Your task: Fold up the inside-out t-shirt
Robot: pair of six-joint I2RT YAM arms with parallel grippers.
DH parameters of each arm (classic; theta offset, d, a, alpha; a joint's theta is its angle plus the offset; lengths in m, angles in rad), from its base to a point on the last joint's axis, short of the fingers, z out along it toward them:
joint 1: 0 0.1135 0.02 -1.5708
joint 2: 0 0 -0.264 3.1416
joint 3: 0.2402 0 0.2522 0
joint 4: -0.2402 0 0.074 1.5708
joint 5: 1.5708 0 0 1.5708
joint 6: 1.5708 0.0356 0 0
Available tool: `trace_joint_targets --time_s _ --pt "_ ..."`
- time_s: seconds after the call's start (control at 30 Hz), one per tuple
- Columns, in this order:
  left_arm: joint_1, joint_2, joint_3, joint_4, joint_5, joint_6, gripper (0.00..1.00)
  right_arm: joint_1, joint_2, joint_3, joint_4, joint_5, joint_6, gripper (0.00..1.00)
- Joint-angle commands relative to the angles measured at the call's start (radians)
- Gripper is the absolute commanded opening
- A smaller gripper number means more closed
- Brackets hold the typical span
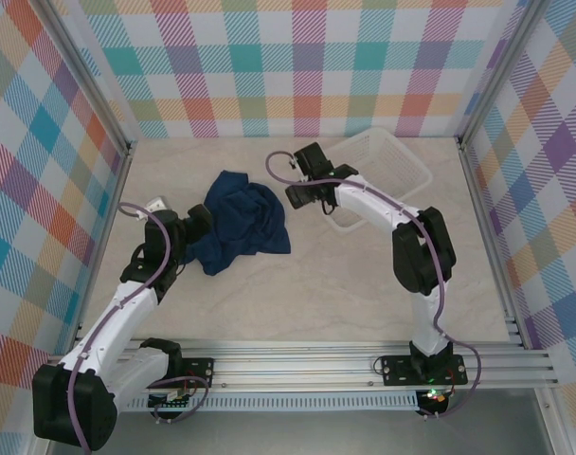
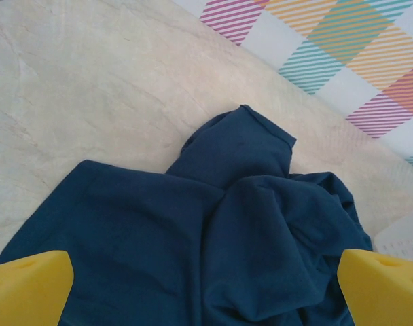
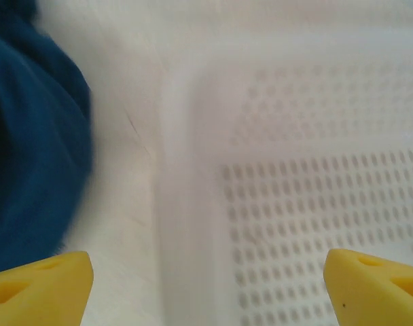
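Observation:
The inside-out t-shirt [image 1: 243,221] lies crumpled in a dark navy heap at the left middle of the table. In the left wrist view the t-shirt [image 2: 213,224] spreads in loose folds below the camera. My left gripper [image 1: 197,222] sits at the heap's left edge, open, and its yellow fingertips [image 2: 30,285] stand wide apart over the cloth without holding it. My right gripper [image 1: 310,178] hovers just right of the heap, by the basket's near-left corner. It is open and empty, its fingertips [image 3: 40,285] straddling the basket rim, with navy cloth [image 3: 30,156] to the left.
A white perforated plastic basket [image 1: 392,166] stands at the back right, its rim [image 3: 183,204] under the right gripper. Checked walls enclose the table on three sides. Bare tabletop [image 1: 316,294] stretches in front of the shirt.

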Motion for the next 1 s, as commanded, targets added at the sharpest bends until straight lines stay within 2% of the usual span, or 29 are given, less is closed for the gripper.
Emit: trace_joint_targets --time_s 0.0,0.23,0.33,0.5,0.53,0.6,0.7,0.83,0.97 --pt "-0.004 0.000 -0.012 0.037 0.021 -0.013 1.00 -0.081 -0.044 -0.047 -0.123 0.061 -0.098 0.85" --pt "-0.006 -0.003 -0.012 0.033 0.021 -0.002 1.00 -0.298 -0.161 -0.158 -0.218 0.205 -0.019 0.82" --pt "-0.006 0.003 -0.011 0.032 0.026 -0.001 1.00 -0.335 -0.206 -0.174 -0.217 0.218 0.022 0.84" --pt "-0.007 0.004 -0.016 0.040 0.029 -0.003 1.00 -0.333 -0.245 -0.196 -0.066 -0.153 0.119 0.92" --pt "-0.009 0.004 -0.015 0.040 0.031 -0.003 1.00 -0.333 -0.225 -0.176 -0.036 -0.174 0.153 0.93" --pt "-0.010 0.005 -0.013 0.038 0.032 -0.003 1.00 -0.340 -0.156 -0.105 -0.015 -0.116 0.214 0.93" --pt "-0.012 0.007 -0.010 0.038 0.032 -0.002 1.00 -0.364 -0.014 0.080 -0.075 -0.017 0.277 0.92" --pt "-0.014 0.011 -0.010 0.040 0.030 -0.002 1.00 -0.389 0.151 0.278 -0.165 0.106 0.274 0.90" --pt "-0.015 0.039 -0.005 0.045 0.056 0.005 1.00 -0.466 0.212 0.333 -0.235 0.059 0.278 0.82"
